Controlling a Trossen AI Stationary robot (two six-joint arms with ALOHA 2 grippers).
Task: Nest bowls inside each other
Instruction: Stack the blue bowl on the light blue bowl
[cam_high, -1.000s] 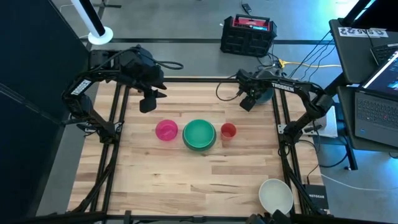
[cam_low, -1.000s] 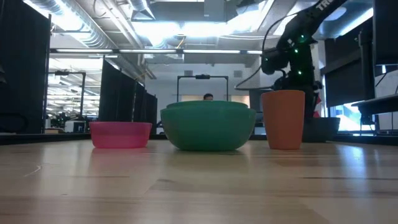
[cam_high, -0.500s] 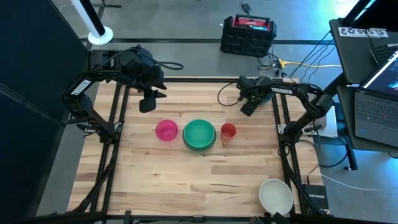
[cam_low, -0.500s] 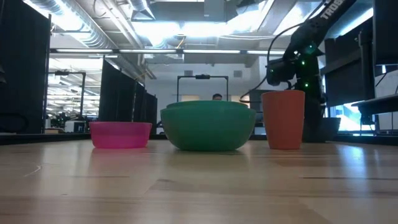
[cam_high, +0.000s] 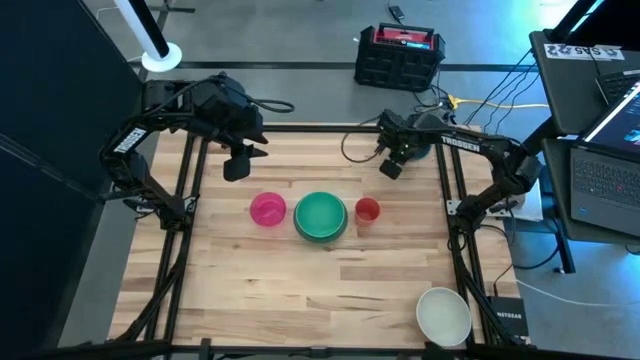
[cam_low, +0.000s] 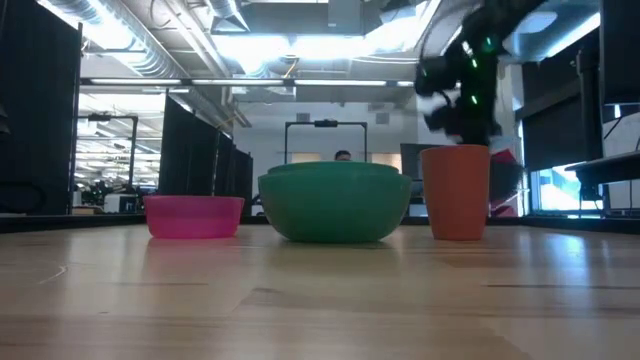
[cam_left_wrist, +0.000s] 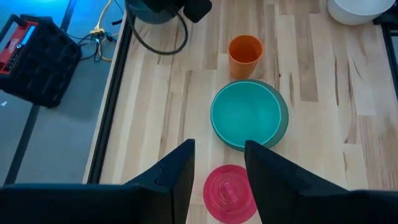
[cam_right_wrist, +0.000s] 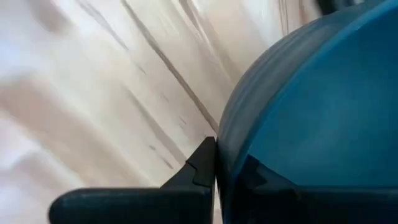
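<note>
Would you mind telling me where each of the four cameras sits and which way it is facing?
High view: overhead, looking straight down at the table; both arms show.
Low view: at tabletop height, looking level past the pink bowl, green bowl and orange cup; one arm is blurred above the cup.
Left wrist view: on the left arm, looking down past its open end effector.
Right wrist view: right end effector shut on the blue bowl.
High and left wrist views share the white bowl.
</note>
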